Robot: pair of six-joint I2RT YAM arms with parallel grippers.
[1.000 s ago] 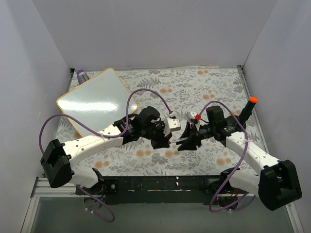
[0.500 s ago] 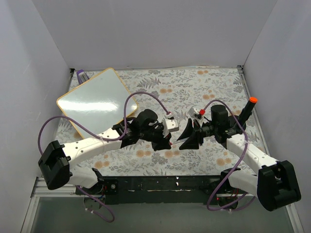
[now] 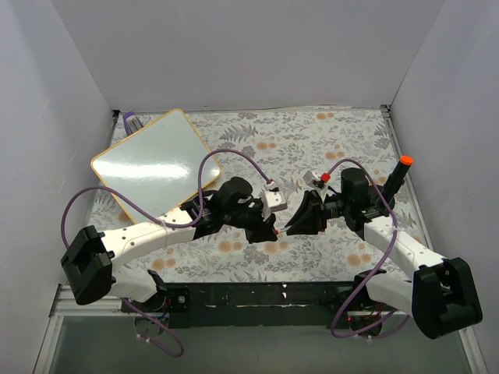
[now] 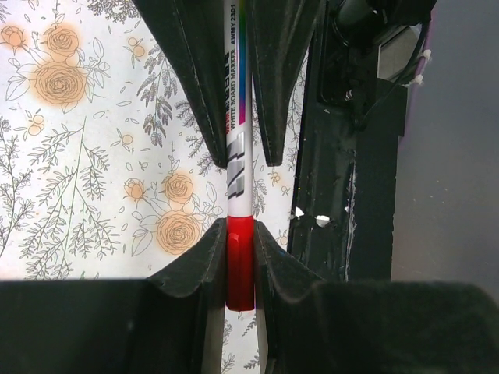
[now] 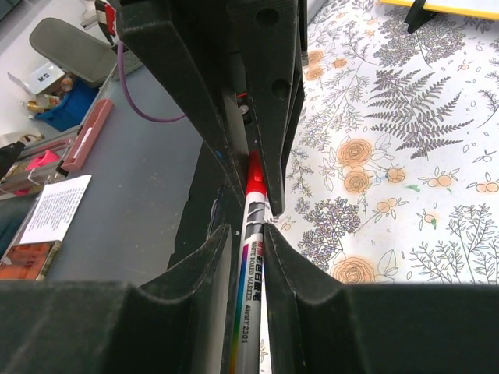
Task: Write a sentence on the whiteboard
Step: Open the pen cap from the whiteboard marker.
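Floral tablecloth [image 3: 327,140] between white walls [image 3: 249,54]; whiteboard [image 3: 152,164] lies far left

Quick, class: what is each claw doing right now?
Left claw: closed on the red cap of the white plastic whiteboard marker.
Right claw: closing around that marker's barrel.

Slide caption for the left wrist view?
Left claw clamps the marker by its red cap; right claw flanks the barrel, over floral tablecloth.
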